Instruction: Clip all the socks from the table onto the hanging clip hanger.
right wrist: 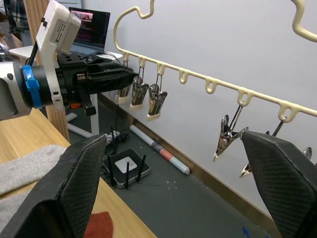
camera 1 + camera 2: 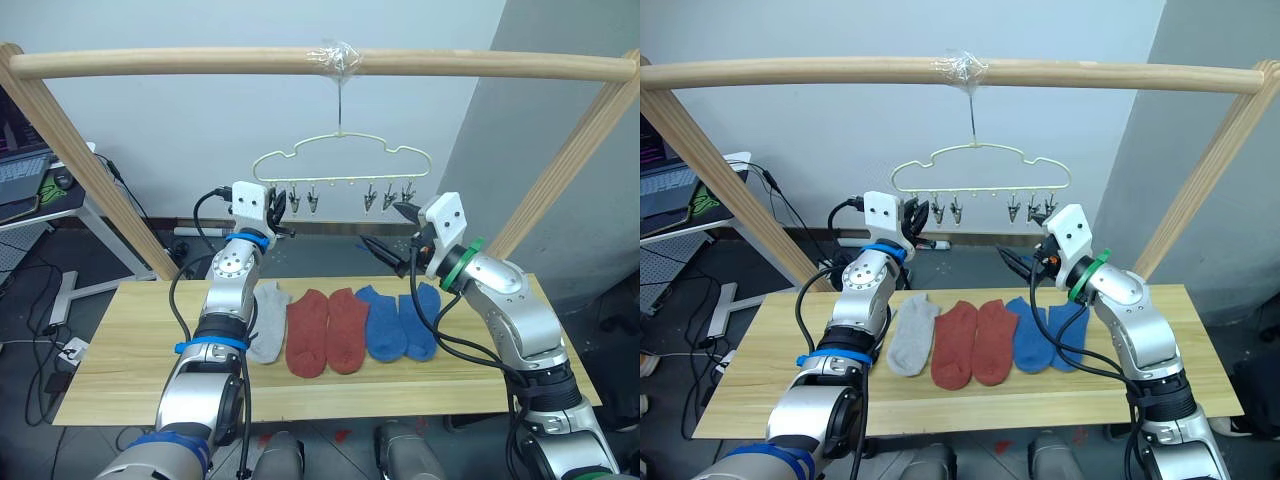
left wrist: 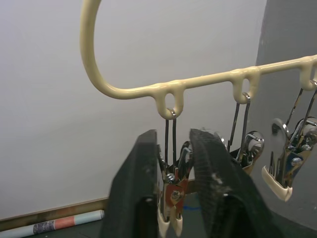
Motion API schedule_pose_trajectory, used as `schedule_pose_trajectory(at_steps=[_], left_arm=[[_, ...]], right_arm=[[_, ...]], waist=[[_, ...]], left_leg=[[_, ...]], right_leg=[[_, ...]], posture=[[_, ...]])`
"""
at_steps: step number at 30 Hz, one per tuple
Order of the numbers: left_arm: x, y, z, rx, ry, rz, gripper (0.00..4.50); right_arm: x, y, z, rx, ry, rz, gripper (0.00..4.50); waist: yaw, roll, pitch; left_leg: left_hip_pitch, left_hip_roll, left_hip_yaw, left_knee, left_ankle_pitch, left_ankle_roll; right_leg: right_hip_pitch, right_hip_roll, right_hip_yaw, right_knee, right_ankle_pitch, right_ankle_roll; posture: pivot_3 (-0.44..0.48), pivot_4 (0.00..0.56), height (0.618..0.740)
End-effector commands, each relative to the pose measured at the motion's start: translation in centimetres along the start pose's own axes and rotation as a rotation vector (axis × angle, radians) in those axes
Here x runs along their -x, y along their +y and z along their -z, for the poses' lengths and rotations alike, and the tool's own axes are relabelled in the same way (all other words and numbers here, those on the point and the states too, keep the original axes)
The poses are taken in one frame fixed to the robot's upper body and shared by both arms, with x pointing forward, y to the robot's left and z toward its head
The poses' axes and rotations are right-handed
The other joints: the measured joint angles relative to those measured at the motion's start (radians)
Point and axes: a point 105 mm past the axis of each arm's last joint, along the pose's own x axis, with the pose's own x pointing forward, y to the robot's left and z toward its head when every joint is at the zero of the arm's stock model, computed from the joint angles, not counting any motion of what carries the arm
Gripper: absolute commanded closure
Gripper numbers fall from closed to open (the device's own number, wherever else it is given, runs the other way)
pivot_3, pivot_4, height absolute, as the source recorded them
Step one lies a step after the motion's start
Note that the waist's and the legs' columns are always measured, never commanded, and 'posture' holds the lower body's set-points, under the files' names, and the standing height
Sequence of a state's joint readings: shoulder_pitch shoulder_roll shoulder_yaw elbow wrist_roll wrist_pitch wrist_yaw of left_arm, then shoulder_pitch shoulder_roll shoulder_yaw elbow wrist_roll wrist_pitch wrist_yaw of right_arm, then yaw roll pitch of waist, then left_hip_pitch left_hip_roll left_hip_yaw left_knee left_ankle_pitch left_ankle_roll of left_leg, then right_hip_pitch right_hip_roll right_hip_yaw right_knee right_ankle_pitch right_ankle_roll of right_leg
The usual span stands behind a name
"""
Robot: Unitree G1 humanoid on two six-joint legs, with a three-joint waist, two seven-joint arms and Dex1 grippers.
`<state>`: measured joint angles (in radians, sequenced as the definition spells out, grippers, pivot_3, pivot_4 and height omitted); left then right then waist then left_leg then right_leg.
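Six short ankle socks lie flat in a row mid-way along the light wooden plank table [image 2: 110, 350]: two light grey socks [image 2: 268, 322], two rust red socks [image 2: 327, 331], two blue socks [image 2: 400, 320], none clipped yet. The second grey sock shows in the right wrist view.

Left gripper [image 3: 174, 188] is up at the leftmost end of the thin pale cream wire clip hanger [image 2: 340, 158], its two black fingers closed to a narrow gap around the first small dark metal clip [image 3: 171, 198]. Whether the pads actually squeeze the clip's handles or just bracket it is hard to tell. No sock is at the clip.

Right gripper [image 1: 171, 198] hangs near the hanger's right end, fingers spread wide, holding nothing, well above the blue socks.

To do this step well, judged: the left should pinch the clip handles squarely so the clip mouth opens fully and the hanger doesn't swing, while the right drops for a sock and feeds the cuff in.

Hard to see: the clip's mouth is only just inside the left wrist view's edge, the hanger's hook [image 2: 340, 85] is wrapped in clear tape on the thick wooden pole [image 2: 200, 63], and the left forearm covers part of the grey socks.
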<state>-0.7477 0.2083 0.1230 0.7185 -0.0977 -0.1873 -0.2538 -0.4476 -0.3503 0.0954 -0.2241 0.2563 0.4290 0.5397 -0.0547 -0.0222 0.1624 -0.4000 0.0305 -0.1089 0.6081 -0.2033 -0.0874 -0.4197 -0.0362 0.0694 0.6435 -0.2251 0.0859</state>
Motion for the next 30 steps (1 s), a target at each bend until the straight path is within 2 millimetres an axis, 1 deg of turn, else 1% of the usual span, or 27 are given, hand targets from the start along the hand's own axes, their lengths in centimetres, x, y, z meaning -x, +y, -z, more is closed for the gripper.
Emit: schedule_pose_trajectory(at_steps=[1,6,9,10,11,13,14,16,17,18,19,21,23,27,30], left_arm=[[-0.6,0.1,-2.0,-0.003,-0.071,0.0,4.49],[-0.7,0.1,-2.1,0.002,-0.071,0.003,4.49],[-0.6,-0.1,-1.9,0.03,-0.051,0.047,4.49],[-0.5,-0.2,-1.8,0.045,-0.04,0.073,4.49],[-0.3,-0.2,-1.8,0.063,-0.03,0.101,4.49],[0.3,0.2,-1.8,0.077,-0.005,0.153,4.49],[0.5,0.3,-1.8,0.079,0.003,0.167,4.49],[0.8,0.7,-1.8,0.089,0.017,0.182,4.49],[1.1,0.9,-1.9,0.095,0.027,0.192,4.49],[1.6,1.1,-1.8,0.089,0.046,0.205,4.49],[1.9,1.3,-1.7,0.085,0.06,0.215,4.49],[2.3,1.5,-1.7,0.086,0.071,0.212,4.49],[2.5,1.8,-1.7,0.091,0.071,0.187,4.49],[2.9,1.5,-1.7,0.097,0.073,0.187,4.49],[3.0,1.4,-1.7,0.098,0.077,0.187,4.49]], right_arm=[[0.2,-0.5,-1.8,0.03,-0.055,0.019,0.0],[0.3,-0.4,-1.7,0.026,-0.054,0.019,0.0],[0.5,-0.3,-1.1,0.009,-0.035,0.031,0.0],[0.7,-0.3,-0.3,-0.005,-0.008,0.044,0.0],[1.1,-0.2,1.3,-0.012,0.05,0.063,0.0],[2.4,-0.3,5.3,-0.02,0.193,0.126,0.0],[2.9,-0.4,6.5,-0.023,0.239,0.15,0.0],[3.5,-0.7,7.9,-0.027,0.29,0.192,0.0],[4.0,-1.2,9.2,-0.044,0.328,0.234,0.0],[4.7,-1.6,11.0,-0.082,0.384,0.288,0.0],[5.2,-1.9,12.3,-0.109,0.423,0.324,0.0],[5.5,-2.1,14.0,-0.136,0.465,0.362,0.0],[5.1,-2.4,15.4,-0.166,0.497,0.39,0.0],[4.6,-2.8,17.5,-0.213,0.551,0.407,0.0],[4.4,-3.0,18.5,-0.229,0.577,0.409,0.0]], waist=[[0.0,0.0,0.0],[0.0,0.0,0.0],[0.0,0.0,0.0],[0.0,0.0,0.0],[0.001,0.0,0.0],[0.001,0.0,0.0],[0.0,0.0,0.001],[-0.002,0.001,0.002],[-0.002,0.001,0.003],[-0.004,0.001,0.004],[-0.006,0.001,0.004],[-0.005,0.001,0.004],[-0.005,0.001,0.004],[-0.006,0.001,0.006],[-0.004,0.001,0.006]], left_leg=[[0.0,0.0,0.0,0.0,0.0,0.0],[0.0,0.0,0.0,0.0,0.0,0.0],[0.0,0.0,0.0,0.0,0.0,0.0],[0.0,0.0,0.0,0.0,0.0,0.0],[0.0,0.0,0.0,0.0,0.0,0.0],[0.0,0.0,0.0,0.0,0.0,0.0],[0.0,0.0,0.0,-0.001,0.0,0.0],[0.0,0.0,0.0,-0.001,0.0,0.0],[0.0,0.0,0.0,-0.001,0.0,0.0],[0.0,0.0,0.0,-0.001,0.0,0.0],[0.0,0.0,0.0,-0.001,0.0,0.0],[0.001,0.0,0.0,-0.001,0.0,0.0],[0.002,0.0,0.0,0.0,0.0,0.0],[0.002,0.0,0.001,0.0,0.0,0.001],[0.001,0.0,0.0,0.0,0.0,0.001]], right_leg=[[0.0,0.0,0.0,0.0,0.0,0.0],[0.0,0.0,0.0,0.0,0.0,0.0],[0.0,0.0,0.0,0.0,0.0,0.0],[0.0,0.0,0.0,0.0,0.0,0.0],[0.0,0.0,0.0,0.0,0.0,0.0],[0.0,0.0,0.0,0.0,0.0,0.0],[0.0,0.0,0.0,0.0,0.0,0.0],[0.0,0.0,0.0,0.0,-0.001,0.0],[-0.001,0.0,0.001,0.0,-0.001,0.0],[-0.001,0.0,0.001,0.0,-0.001,0.0],[-0.001,0.0,0.001,0.0,-0.001,-0.002],[0.0,0.0,0.001,0.002,-0.003,-0.005],[0.0,0.0,0.001,0.002,-0.003,-0.005],[0.0,0.0,0.001,0.002,-0.003,-0.004],[0.0,0.0,0.001,0.001,-0.003,-0.004]], posture=[[-0.046,0.145,0.74],[-0.044,0.147,0.74],[-0.036,0.149,0.74],[-0.036,0.149,0.74],[-0.036,0.149,0.74],[-0.022,0.156,0.74],[-0.022,0.156,0.74],[-0.022,0.156,0.74],[-0.014,0.158,0.74],[-0.004,0.159,0.74],[-0.004,0.159,0.74],[-0.003,0.16,0.74],[-0.003,0.16,0.74],[0.005,0.159,0.74],[0.013,0.156,0.74]])
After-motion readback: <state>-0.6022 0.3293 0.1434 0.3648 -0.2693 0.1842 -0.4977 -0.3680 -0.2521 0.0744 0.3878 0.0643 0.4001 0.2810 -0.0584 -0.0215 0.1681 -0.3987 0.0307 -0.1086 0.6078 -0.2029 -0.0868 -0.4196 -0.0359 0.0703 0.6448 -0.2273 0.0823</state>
